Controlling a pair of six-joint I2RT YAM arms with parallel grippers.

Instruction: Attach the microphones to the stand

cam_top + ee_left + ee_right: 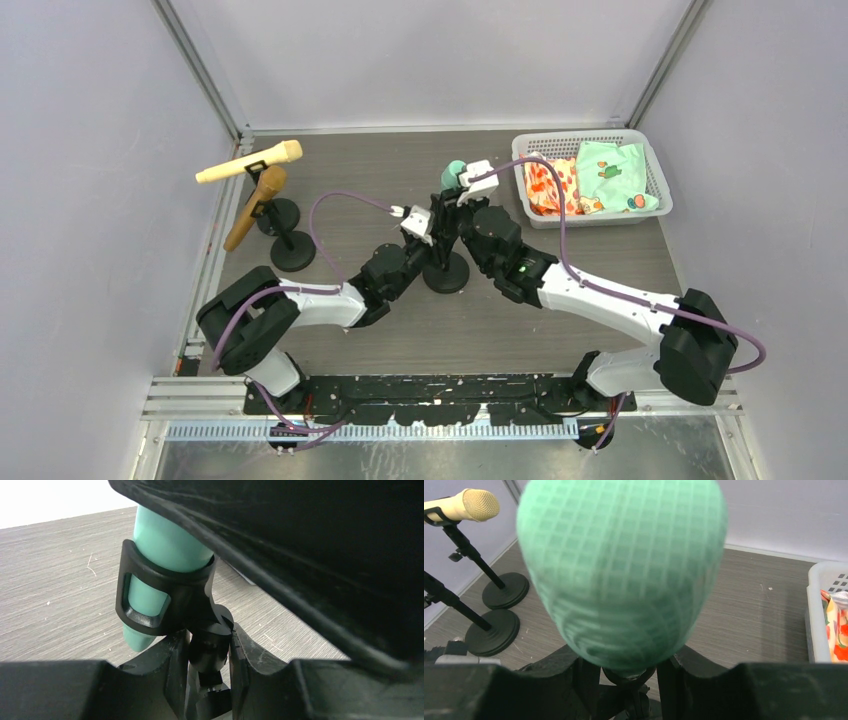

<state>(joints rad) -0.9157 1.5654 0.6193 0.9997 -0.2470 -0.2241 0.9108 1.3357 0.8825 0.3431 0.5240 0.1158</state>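
The mint-green microphone [452, 175] sits tilted in the black clip [165, 597] of the middle stand [446, 272], its handle [167, 542] pushed through the clip. My left gripper [210, 642] is shut on the stand's swivel joint just under the clip. My right gripper [626, 672] is shut on the green microphone's body below its mesh head [624, 570], which fills that view. The cream-yellow microphone [250, 162] lies in the clip of the far-left stand [278, 215]. The golden-brown microphone [256, 205] hangs tilted on the stand [292, 252] next to it.
A white basket [655, 180] with patterned cloths stands at the back right. The two left stands' round bases [504, 590] [491, 632] sit close to the left wall. Both arms cross over the middle stand.
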